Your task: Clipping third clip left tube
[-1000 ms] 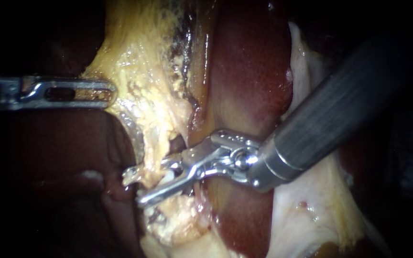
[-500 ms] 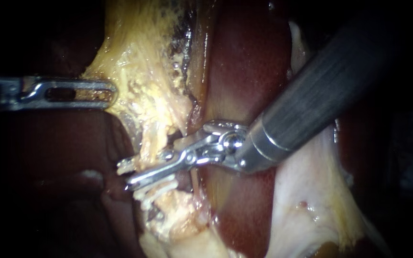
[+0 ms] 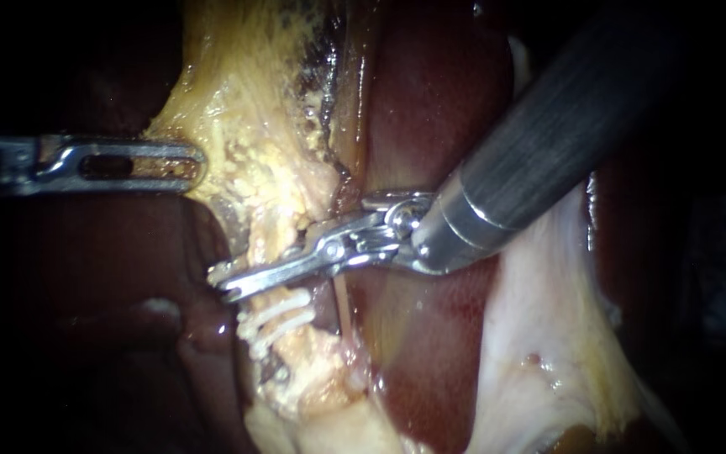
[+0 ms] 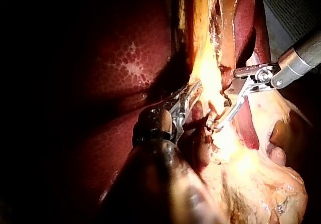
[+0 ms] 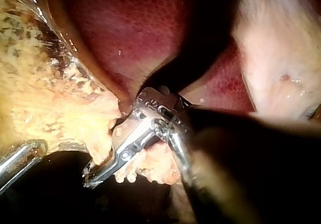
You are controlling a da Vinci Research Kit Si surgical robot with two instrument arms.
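Dark liver (image 3: 111, 277) beside right instrument (image 3: 222, 283) across tube (image 3: 266, 242), clips (image 3: 277, 319) beneath

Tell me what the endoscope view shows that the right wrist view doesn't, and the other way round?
Only the endoscope view shows the length of the white clips on the tube, just below where the right instrument has its jaws shut on it, and the left instrument along its whole slotted jaw, shut on the yellow tissue. Only the right wrist view shows the right instrument's jaws from close behind and the fine mottling of the liver. Both show both instruments, the yellow tissue, the liver and the pale tissue.
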